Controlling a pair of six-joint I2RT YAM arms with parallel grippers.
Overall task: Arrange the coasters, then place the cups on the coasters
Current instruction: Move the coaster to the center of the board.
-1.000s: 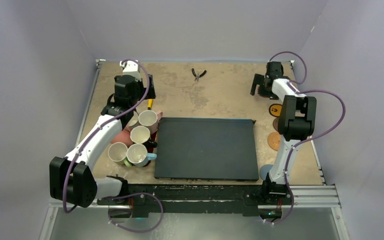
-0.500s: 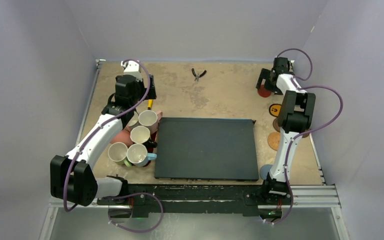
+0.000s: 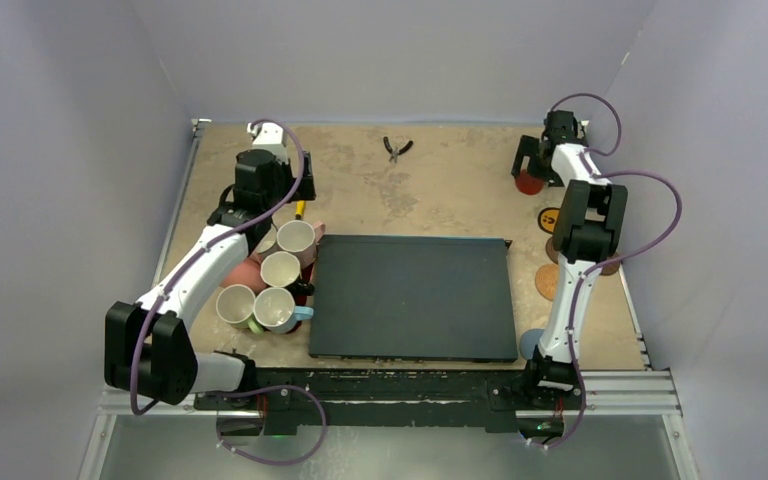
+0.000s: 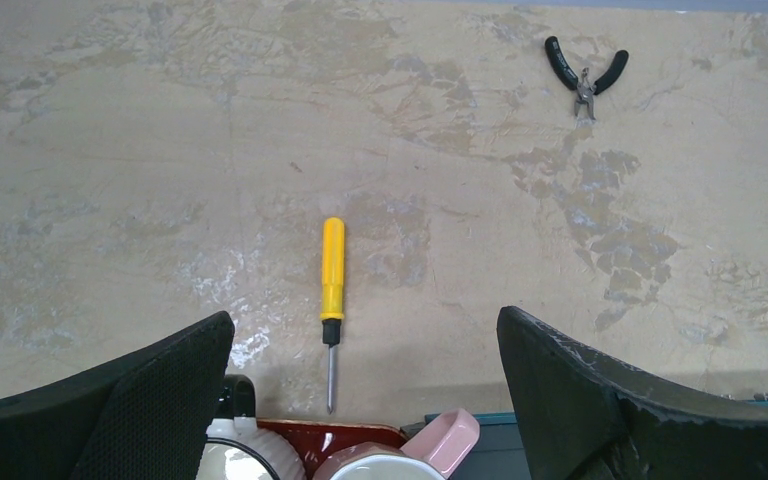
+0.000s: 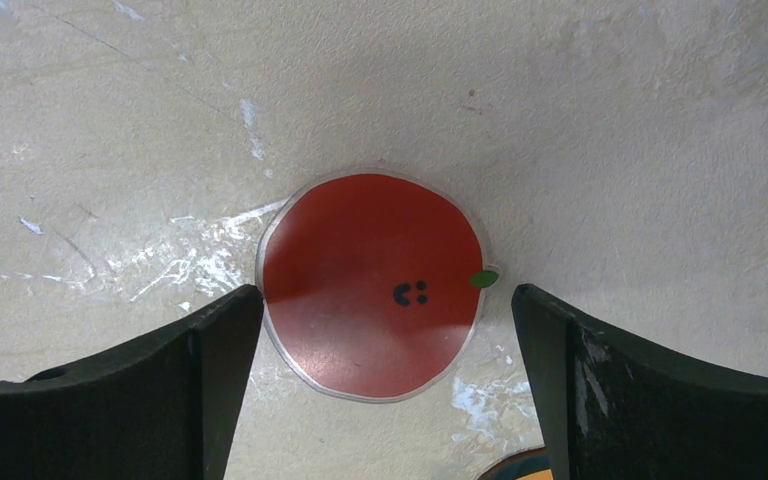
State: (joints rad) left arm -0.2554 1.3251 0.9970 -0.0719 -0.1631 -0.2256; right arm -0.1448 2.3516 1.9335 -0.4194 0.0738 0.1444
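Several cups [image 3: 280, 270] with white insides stand clustered at the left, beside the black mat. In the left wrist view a white cup with a black handle [image 4: 232, 428] and a pink cup [image 4: 430, 448] show at the bottom edge. My left gripper [image 4: 365, 320] hovers open above the table just beyond them, holding nothing. A red coaster [image 5: 372, 285] lies flat at the far right [image 3: 528, 184]. My right gripper [image 5: 385, 310] stands open just above it, one finger on either side. A yellow coaster [image 3: 550, 217], a brown wood one [image 3: 547, 282] and a grey-blue one [image 3: 530, 345] lie along the right edge.
A large black mat [image 3: 412, 297] fills the middle. A yellow screwdriver [image 4: 332, 275] lies between my left fingers' line of sight, and black pliers [image 4: 585, 75] lie at the far centre. A red tray [image 4: 300, 435] sits under the cups. Walls close in on three sides.
My right gripper has moved slightly farther back and now sits over the red coaster. The left arm has barely shifted.
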